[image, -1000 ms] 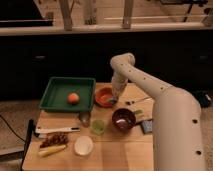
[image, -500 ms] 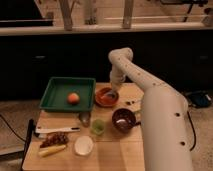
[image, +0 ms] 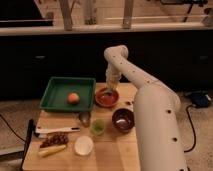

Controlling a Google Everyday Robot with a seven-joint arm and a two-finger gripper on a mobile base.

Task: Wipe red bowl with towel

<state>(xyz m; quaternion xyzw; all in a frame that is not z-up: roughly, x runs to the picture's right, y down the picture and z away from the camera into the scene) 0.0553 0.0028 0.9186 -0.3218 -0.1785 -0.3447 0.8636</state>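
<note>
- Against the view of one second ago, the arm's upper joint (image: 117, 53) has shifted left and higher. Over the last half second it has shifted a little further the same way. The red bowl (image: 110, 99) has not moved.
- The red bowl is shallow and round, orange-red inside, and sits on the desk (image: 116, 156) near its far edge, just right of the green tray (image: 56, 95).
- The towel (image: 103, 92) shows as a pale bluish-grey patch in the bowl's back part, near the middle.
- The pincer (image: 107, 89) hangs down into the bowl, over the towel patch. Whether it is spread, pressed together or pinching the towel cannot be told.
- The arm rises from the lower right as a thick white link (image: 156, 125), runs up and left to the upper joint, then drops almost straight down to the bowl.
- The green tray holds an orange (image: 73, 98) and lies close beside the bowl's left rim.
- In front of the bowl stand a dark bowl (image: 123, 120), a green cup (image: 98, 127) and a metal cup (image: 85, 118).
- Behind the bowl the desk ends close to its rim.
- The thick arm link covers the desk's right side.
- Bare desk shows in the front middle, right of a white dish (image: 83, 145).
</note>
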